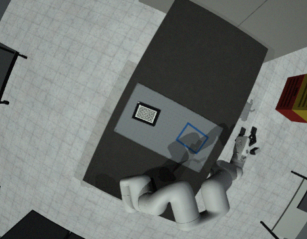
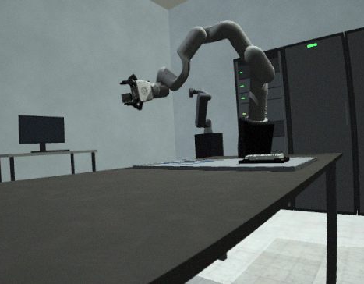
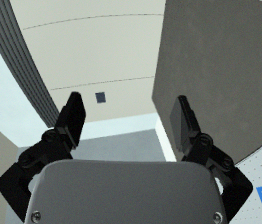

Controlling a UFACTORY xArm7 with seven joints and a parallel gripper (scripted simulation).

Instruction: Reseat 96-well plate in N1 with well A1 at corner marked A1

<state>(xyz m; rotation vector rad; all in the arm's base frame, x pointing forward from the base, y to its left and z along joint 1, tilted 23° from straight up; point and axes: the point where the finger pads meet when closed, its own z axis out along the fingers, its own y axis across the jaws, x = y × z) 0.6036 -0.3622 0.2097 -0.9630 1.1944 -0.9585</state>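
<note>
The white 96-well plate [image 1: 146, 113] sits in the black nest N1 [image 1: 156, 117] on the left part of the grey deck [image 1: 168, 126]. It also shows low and flat in the side view [image 2: 264, 157]. The blue taped outline B1 [image 1: 192, 137] lies on the right part of the deck. My gripper [image 1: 249, 132] is open and empty. It hangs high in the air off the right edge of the table, far from the plate, as the side view [image 2: 128, 90] shows. In the wrist view both fingers stand wide apart with nothing between them.
The dark table [image 1: 181, 95] carries the deck. My arm's base [image 1: 152, 194] stands at the table's near edge. A red and yellow box [image 1: 296, 98] stands on the floor to the right. A second arm [image 2: 203, 117] and cabinets [image 2: 324, 117] stand behind.
</note>
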